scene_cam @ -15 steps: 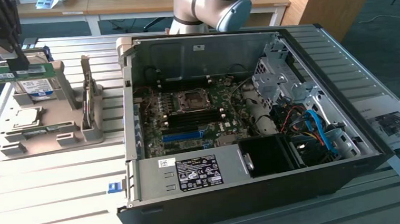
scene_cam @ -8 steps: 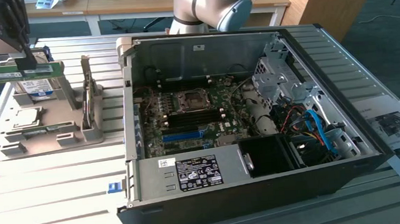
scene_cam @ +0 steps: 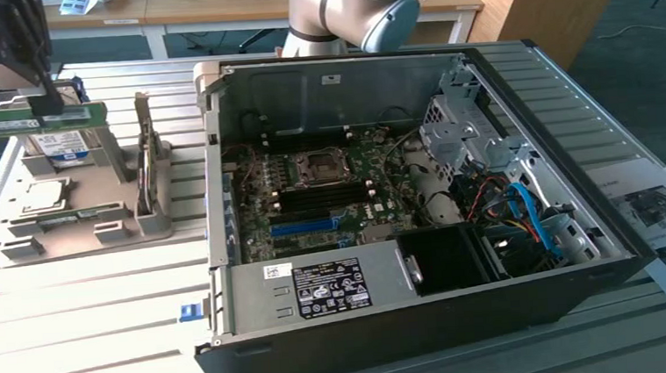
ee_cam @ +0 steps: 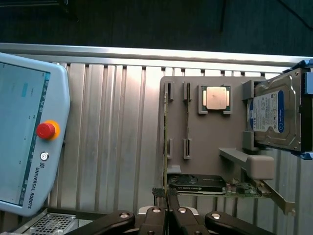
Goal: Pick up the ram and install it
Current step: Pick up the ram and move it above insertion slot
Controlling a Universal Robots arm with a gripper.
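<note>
The gripper is holding the ram at the exterior view's far left. Its fingers are closing narrowly on the top edge of the green stick, near the end that faces the computer case. The ram is hanging level and on edge, raised clear of the grey parts fixture and held high in front of the blue-labelled hard drive that is standing in its cradle. It is well apart from the open case, where the motherboard and its black memory slots are lying exposed and unfilled.

In the wrist view the fingertips are pressing close together. A thin line running away from them is probably the ram seen edge-on, though it is blending with the fixture's edge and cannot be told for sure. Beyond it the processor is resting in its pocket and the graphics card is standing in its holder. A teach pendant is lying on the slatted table, well to one side.

As a judgement, the stick is handling as a light, stiff but thin board that would snap or crack under twisting. Its chips and contact edge are looking delicate. The safest hold is on the bare top edge and flat faces, leaving the contact edge free. Gripped off-centre as it is now, it may be tilting slightly under its own length.
</note>
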